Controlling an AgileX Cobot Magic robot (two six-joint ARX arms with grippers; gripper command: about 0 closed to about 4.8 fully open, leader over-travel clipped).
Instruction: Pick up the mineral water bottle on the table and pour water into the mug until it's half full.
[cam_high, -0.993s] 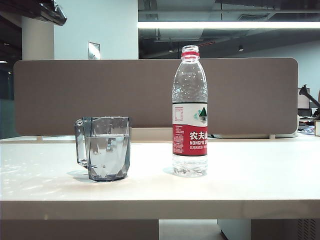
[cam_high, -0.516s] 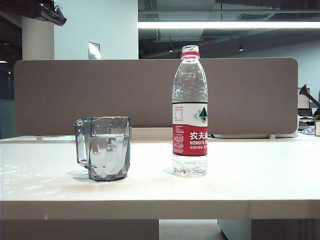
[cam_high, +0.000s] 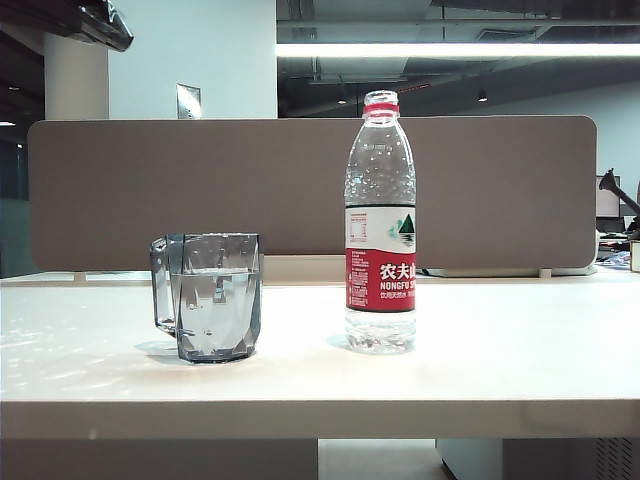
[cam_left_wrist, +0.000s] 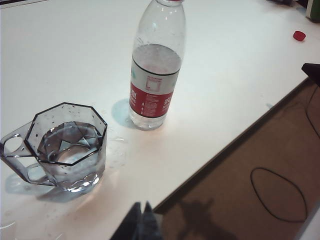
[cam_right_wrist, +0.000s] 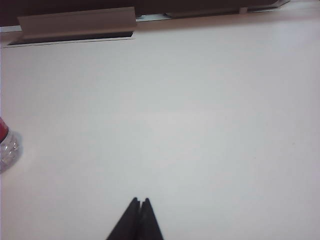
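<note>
The mineral water bottle (cam_high: 380, 225) stands upright and uncapped on the white table (cam_high: 500, 350), holding water up to about the top of its label. Left of it stands the smoky grey mug (cam_high: 210, 295), handle to the left, with water (cam_left_wrist: 67, 142) up to roughly mid height. Both also show in the left wrist view: bottle (cam_left_wrist: 155, 75), mug (cam_left_wrist: 62, 147). My left gripper (cam_left_wrist: 141, 206) is shut and empty, hovering near the table's front edge, apart from both. My right gripper (cam_right_wrist: 139, 201) is shut and empty over bare table, with only the bottle's base (cam_right_wrist: 6, 145) at the frame's edge. Only my left gripper shows in the exterior view.
A red bottle cap (cam_left_wrist: 299, 35) lies on the table far from the bottle. Droplets spot the table around the mug. A brown partition (cam_high: 300, 190) runs along the back edge. Past the front edge lies brown floor with a cable loop (cam_left_wrist: 278, 194).
</note>
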